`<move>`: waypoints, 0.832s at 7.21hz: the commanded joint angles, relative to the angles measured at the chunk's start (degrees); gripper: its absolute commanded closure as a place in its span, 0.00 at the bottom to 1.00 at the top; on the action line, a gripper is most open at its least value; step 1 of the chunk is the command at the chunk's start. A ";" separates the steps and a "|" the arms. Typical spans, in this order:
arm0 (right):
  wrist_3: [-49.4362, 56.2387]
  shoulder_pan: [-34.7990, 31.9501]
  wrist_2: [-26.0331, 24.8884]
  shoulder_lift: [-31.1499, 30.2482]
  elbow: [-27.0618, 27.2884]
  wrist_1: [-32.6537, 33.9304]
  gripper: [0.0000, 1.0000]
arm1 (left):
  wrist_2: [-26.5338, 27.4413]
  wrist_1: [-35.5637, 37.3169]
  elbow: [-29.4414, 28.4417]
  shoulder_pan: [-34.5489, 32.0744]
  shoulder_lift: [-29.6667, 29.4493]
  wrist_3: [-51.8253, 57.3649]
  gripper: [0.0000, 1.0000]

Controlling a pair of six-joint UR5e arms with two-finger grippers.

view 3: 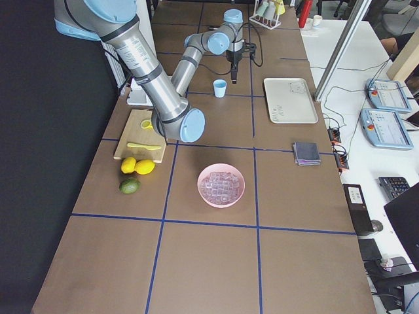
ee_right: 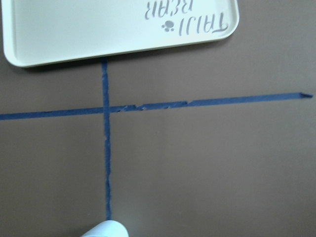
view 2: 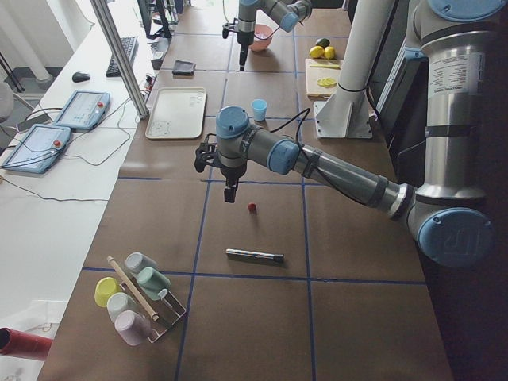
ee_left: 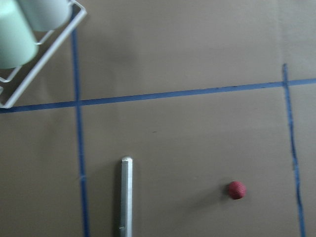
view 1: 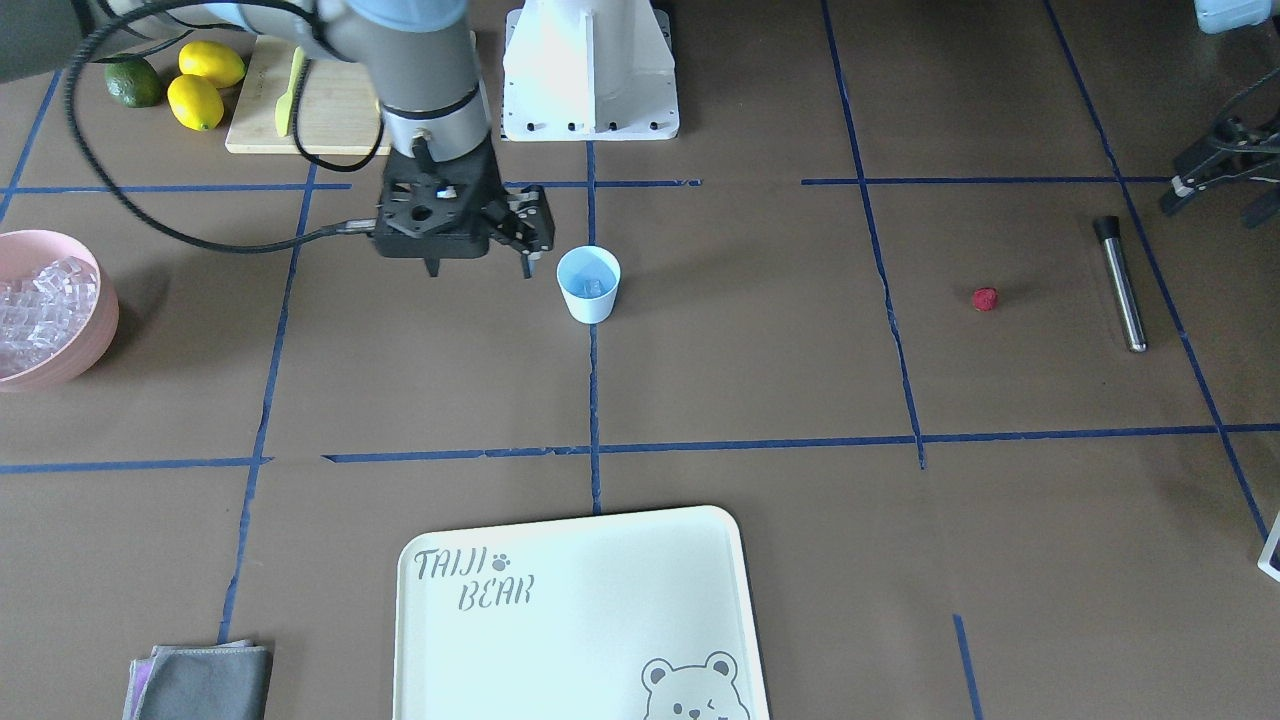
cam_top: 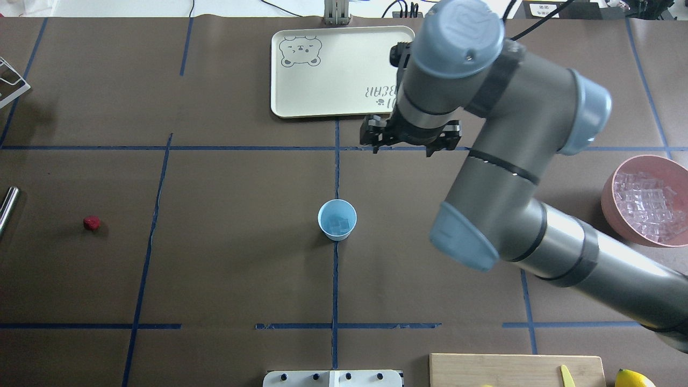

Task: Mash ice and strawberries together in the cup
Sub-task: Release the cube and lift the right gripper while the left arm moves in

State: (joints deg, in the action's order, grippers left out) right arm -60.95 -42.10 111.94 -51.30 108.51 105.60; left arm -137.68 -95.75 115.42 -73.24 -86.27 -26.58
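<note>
You're hovering left gripper [view 2: 229,193] near berry [view 2: 252,207], far on cup [view 1: 588,285]'s left-arm side | right gripper [view 1: 530,268] is hanging beside cup | both grippers are open

A cream tray [view 1: 600,560] printed with a bear lies at the edge of the table [view 1: 750,380], a folded grey cloth [view 1: 205,682] nearby. Two lemons [view 1: 211,64] and a green fruit [view 1: 133,82] sit beside a wooden cutting board [view 1: 340,110]. A metal rod [view 1: 1122,285] lies well apart from a pink bowl [view 1: 95,345].
</note>
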 commanded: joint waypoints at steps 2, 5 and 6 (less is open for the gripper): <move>21.00 -15.25 9.14 -11.78 3.81 -1.35 0.01 | 11.85 -15.66 -0.80 15.63 1.10 -22.43 0.00; 36.64 -27.74 18.29 -25.05 3.37 -9.18 0.01 | 18.31 -32.76 -12.28 21.28 1.98 -30.42 0.03; 40.52 -29.95 18.75 -26.99 3.28 -9.18 0.01 | 20.24 -35.10 -13.71 22.78 1.98 -30.99 0.03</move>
State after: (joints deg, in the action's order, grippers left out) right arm -26.21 -68.34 129.11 -74.97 111.96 97.11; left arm -119.61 -125.77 104.79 -52.47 -84.41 -55.43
